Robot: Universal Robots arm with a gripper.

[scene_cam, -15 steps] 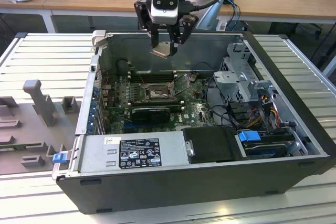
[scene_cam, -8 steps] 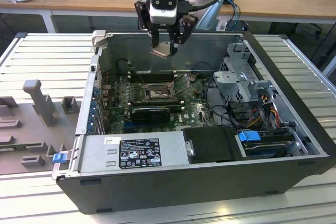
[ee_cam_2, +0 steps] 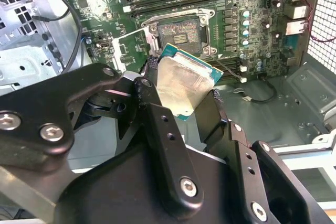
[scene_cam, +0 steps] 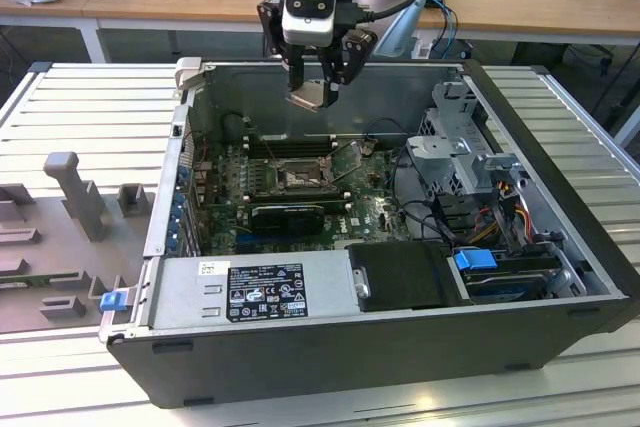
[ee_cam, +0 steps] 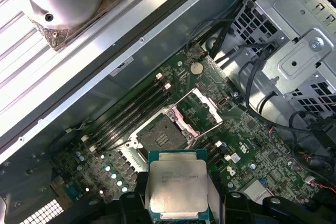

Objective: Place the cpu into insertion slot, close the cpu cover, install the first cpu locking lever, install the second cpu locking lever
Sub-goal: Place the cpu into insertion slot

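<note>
Within gripper [ee_cam_2: 181, 94], cpu [ee_cam_2: 185, 80] sides partly covered

pale silvery cpu [ee_cam: 176, 187] with teal-green edge, green circuit board [ee_cam: 252, 150], dark-centred silver-rimmed insertion slot [ee_cam: 157, 137], black fingers [ee_cam_2: 160, 129]

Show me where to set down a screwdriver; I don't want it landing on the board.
Bare: the ribbed table at the exterior view's left, behind the grey fixtures; also its strip along the case's other side. Crowded: inside, cables by the drive cage, and the end effector holding the cpu above the board.
</note>
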